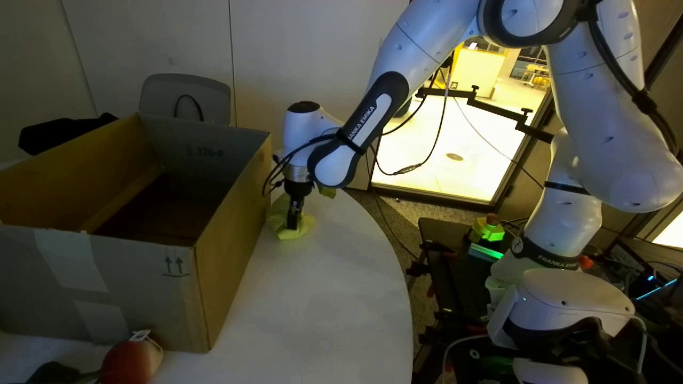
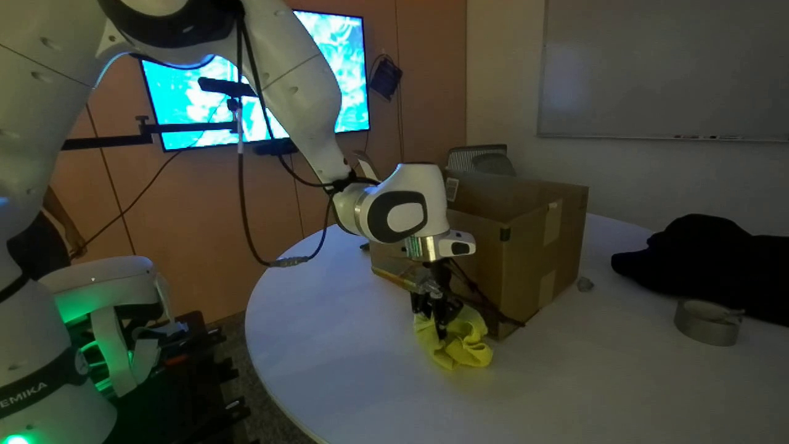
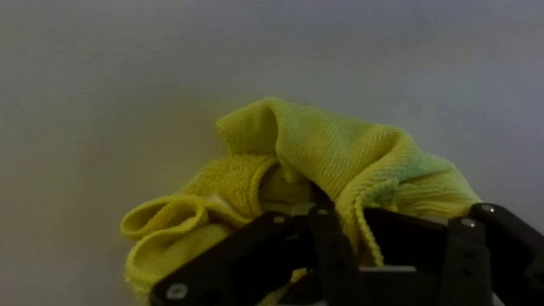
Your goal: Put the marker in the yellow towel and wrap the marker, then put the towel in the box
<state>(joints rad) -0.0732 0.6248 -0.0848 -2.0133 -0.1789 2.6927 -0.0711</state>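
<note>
Nearest the camera in an exterior view, the white robot arm (image 2: 299,92) is bent over a white table (image 2: 555,401), its wrist (image 2: 410,206) turned downward. On the table is set the box (image 1: 149,293), of brown cardboard and uncovered at the top, its inside seen in both exterior views. A heap of black cloth (image 2: 709,265) is laid apart from it. The yellow towel (image 2: 462,348) is bunched on the table, just outside the box, near one wall. Above the towel the gripper (image 3: 382,219) is held pointing down, its lower end sunk among the folds. In the wrist view its fingers (image 3: 465,250) are seen with a fold of towel between them; whether that fold is clamped cannot be told. Beside the black cloth a grey roll (image 2: 706,324) is placed. Where the marker lies cannot be made out.
</note>
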